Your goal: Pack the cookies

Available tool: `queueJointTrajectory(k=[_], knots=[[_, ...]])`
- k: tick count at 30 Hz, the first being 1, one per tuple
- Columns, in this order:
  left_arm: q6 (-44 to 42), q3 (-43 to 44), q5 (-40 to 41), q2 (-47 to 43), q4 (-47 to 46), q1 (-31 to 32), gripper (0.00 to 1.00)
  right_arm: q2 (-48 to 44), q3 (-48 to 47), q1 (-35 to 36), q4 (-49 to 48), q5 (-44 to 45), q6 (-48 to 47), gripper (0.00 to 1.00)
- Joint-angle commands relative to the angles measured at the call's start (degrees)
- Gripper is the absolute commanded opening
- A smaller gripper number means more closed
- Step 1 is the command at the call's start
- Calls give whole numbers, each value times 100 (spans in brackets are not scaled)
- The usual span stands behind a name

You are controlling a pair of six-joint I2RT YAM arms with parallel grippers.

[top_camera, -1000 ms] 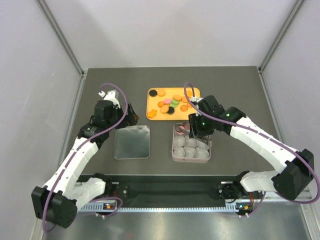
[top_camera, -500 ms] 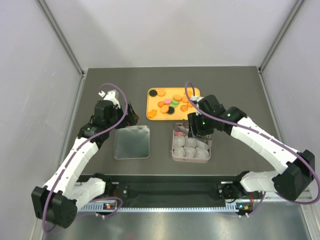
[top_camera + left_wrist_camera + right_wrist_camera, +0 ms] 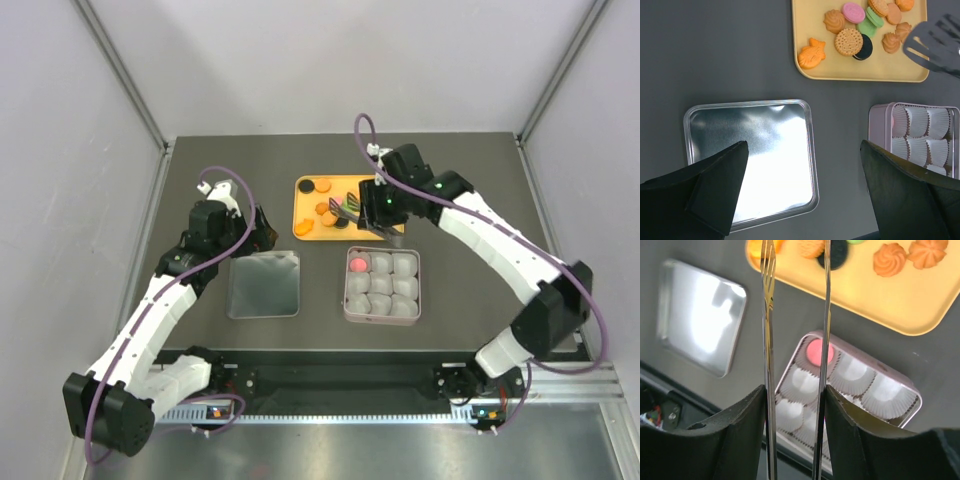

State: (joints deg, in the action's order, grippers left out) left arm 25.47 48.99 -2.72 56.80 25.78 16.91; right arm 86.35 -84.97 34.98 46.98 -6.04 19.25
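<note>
The cookies [image 3: 332, 209] lie on an orange tray [image 3: 303, 205]; they also show in the left wrist view [image 3: 849, 41]. One pink cookie [image 3: 360, 265] sits in the far-left cup of the square tin [image 3: 347, 292], and shows in the right wrist view [image 3: 816, 351]. My right gripper [image 3: 378, 205] is shut on metal tongs [image 3: 352, 207], held over the tray. The tong blades [image 3: 767, 315] are apart with nothing between them. My left gripper [image 3: 262, 232] is open and empty above the far edge of the tin lid [image 3: 264, 284].
The shiny lid [image 3: 752, 160] lies flat left of the tin [image 3: 920, 135]. The tin's other paper cups [image 3: 885, 390] are pale and empty. The tray [image 3: 920, 300] is just beyond the tin. Grey walls enclose the dark table.
My right gripper lifted the tongs from the tin and swung them back over the tray. A pink cookie now lies in the tin's far-left cup. The left arm has not moved.
</note>
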Motion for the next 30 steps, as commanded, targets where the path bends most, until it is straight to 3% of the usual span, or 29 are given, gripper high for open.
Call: queueJointTrajectory(k=[1, 12, 30], knots=[[-60, 75, -27, -28, -108, -38, 98, 470, -388, -210, -391, 253, -105, 47], [-60, 58, -79, -19, -117, -38, 98, 1507, -1074, -317, -506, 578, -219, 45], [-51, 58, -97, 33, -108, -38, 98, 1939, -1303, 105, -269, 1729, -641, 41]])
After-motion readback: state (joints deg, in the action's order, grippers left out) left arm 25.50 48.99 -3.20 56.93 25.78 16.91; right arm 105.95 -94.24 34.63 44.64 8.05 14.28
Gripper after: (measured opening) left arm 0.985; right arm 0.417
